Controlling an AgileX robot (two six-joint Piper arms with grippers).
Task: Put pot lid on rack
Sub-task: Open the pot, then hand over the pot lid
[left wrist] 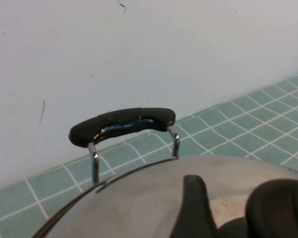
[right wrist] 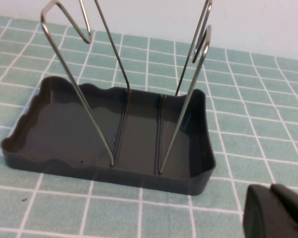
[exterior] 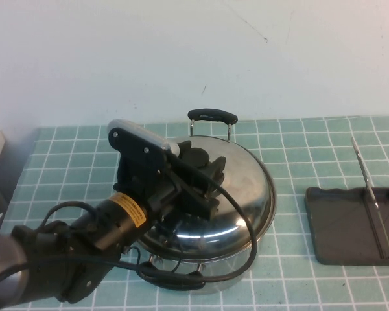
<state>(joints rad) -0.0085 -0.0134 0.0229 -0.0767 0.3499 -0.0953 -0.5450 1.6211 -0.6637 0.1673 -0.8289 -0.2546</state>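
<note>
The round domed stainless-steel pot lid [exterior: 236, 188] is seated on the deep steel pot [exterior: 201, 275], well apart from the dark grey plastic rack with upright wire dividers [exterior: 350, 227] on the green tiled tabletop [exterior: 292, 139]. The left gripper [exterior: 204, 170] is set at the lid's black centre knob [exterior: 196, 157], jaws around it; firm closure cannot be confirmed. A centred grip and vertical lift are advised. The right gripper [right wrist: 275, 213] is near the rack; its fingers are shut on nothing.
</note>
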